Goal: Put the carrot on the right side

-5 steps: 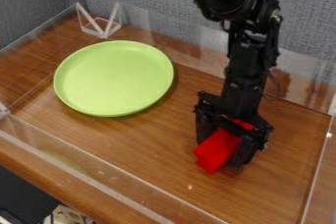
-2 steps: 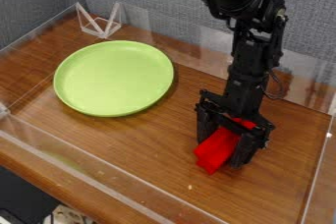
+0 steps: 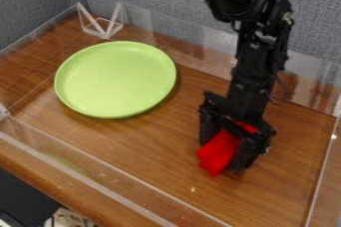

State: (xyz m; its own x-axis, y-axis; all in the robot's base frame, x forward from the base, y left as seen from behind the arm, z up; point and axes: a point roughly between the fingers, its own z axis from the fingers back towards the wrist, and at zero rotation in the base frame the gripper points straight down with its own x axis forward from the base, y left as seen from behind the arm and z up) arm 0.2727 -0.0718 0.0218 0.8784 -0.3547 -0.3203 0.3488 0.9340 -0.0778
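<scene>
The carrot (image 3: 218, 154) is a bright red blocky bar lying on the wooden table at the right, near the front edge. My gripper (image 3: 233, 143) points steeply down right over it. The black fingers (image 3: 208, 129) stand on either side of the bar's upper end, jaws wide apart. Whether the pads touch the carrot cannot be told. The upper part of the bar is hidden behind the gripper body.
A round lime-green plate (image 3: 116, 77) lies at the left. A white wire stand (image 3: 103, 19) sits at the back left corner. Clear plastic walls (image 3: 80, 176) ring the wooden table (image 3: 147, 141). The black arm (image 3: 253, 42) rises at the right.
</scene>
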